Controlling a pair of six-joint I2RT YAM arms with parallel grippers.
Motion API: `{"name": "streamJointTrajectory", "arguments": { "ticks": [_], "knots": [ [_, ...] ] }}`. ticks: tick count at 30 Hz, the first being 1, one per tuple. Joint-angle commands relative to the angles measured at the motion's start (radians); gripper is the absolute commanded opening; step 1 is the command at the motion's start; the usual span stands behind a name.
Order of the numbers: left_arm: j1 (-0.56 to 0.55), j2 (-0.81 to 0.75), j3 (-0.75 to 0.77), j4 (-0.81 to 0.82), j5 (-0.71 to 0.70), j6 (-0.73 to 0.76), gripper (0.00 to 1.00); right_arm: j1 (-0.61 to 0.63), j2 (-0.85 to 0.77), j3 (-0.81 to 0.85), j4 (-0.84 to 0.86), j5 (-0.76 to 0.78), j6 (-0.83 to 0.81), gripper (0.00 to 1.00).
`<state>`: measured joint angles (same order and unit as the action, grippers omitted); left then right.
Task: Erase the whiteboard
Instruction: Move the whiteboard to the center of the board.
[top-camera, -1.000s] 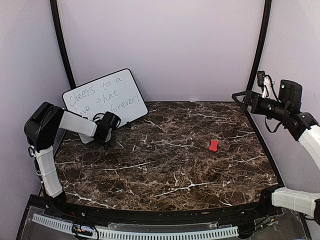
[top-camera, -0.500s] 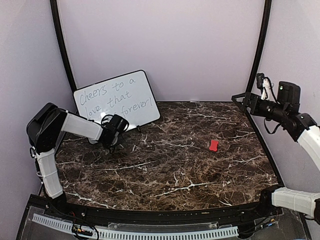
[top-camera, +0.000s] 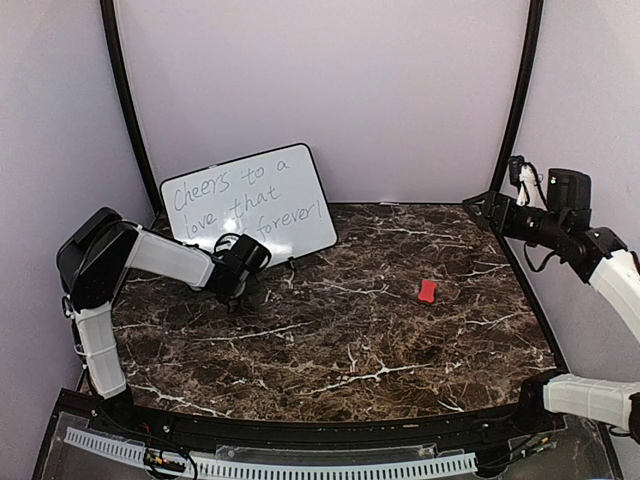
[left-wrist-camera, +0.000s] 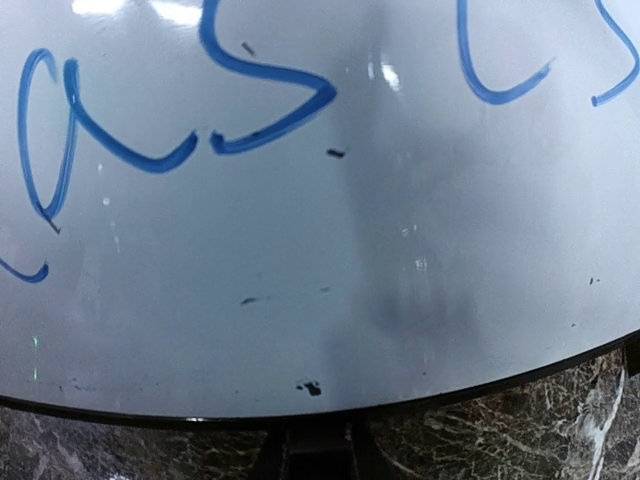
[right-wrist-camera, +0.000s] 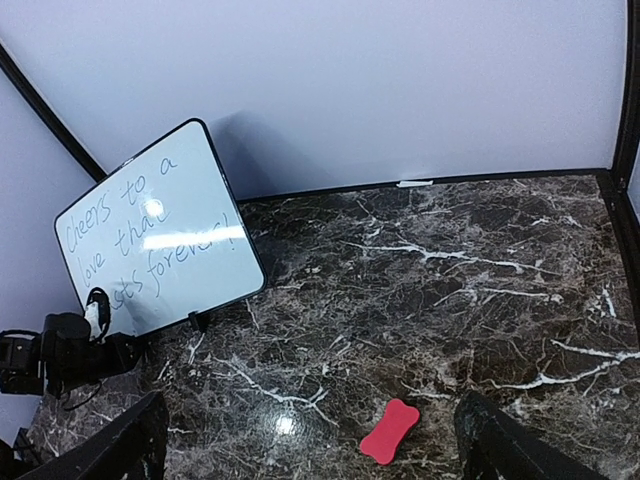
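The whiteboard (top-camera: 250, 200) stands tilted at the back left of the tabletop (top-camera: 350, 340), its writing facing the arms for wiping. The left claw (top-camera: 250, 285), nearly closed, pinches its bottom edge, dragging it to the right. The right claw (top-camera: 487, 205) hangs wide and empty, well apart from the eraser (top-camera: 428, 291).

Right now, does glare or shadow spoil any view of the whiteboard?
Left wrist: whiteboard fills the frame, lamp glints along the top, grey shadow at centre-right. Right wrist: glare streak across the writing, bright spot on the table. Top external: glare low on the board, text legible.
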<state>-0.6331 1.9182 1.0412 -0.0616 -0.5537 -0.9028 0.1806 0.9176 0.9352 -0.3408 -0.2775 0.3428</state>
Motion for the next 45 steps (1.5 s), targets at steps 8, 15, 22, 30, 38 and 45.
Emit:
{"name": "streamJointTrajectory", "arguments": {
  "ticks": [8,15,22,30,38,45],
  "knots": [
    [-0.122,0.014,0.061,-0.07,0.067,-0.09,0.0,0.067,0.049,-0.067,0.014,0.139,0.01,0.97],
    [-0.179,0.037,0.109,-0.126,0.067,-0.155,0.0,0.147,0.105,-0.1,0.016,0.271,0.009,0.99],
    [-0.212,0.079,0.165,-0.191,0.07,-0.221,0.0,0.218,0.155,-0.132,0.028,0.453,0.063,0.98],
    [-0.258,0.106,0.192,-0.208,0.095,-0.272,0.0,0.273,0.131,-0.185,0.059,0.662,0.206,0.99],
    [-0.302,0.132,0.231,-0.22,0.117,-0.279,0.0,0.284,0.176,-0.161,0.0,0.684,0.198,0.99],
    [-0.322,0.144,0.233,-0.214,0.135,-0.3,0.08,0.285,0.245,-0.177,0.028,0.592,0.236,0.99]
  ]
}}
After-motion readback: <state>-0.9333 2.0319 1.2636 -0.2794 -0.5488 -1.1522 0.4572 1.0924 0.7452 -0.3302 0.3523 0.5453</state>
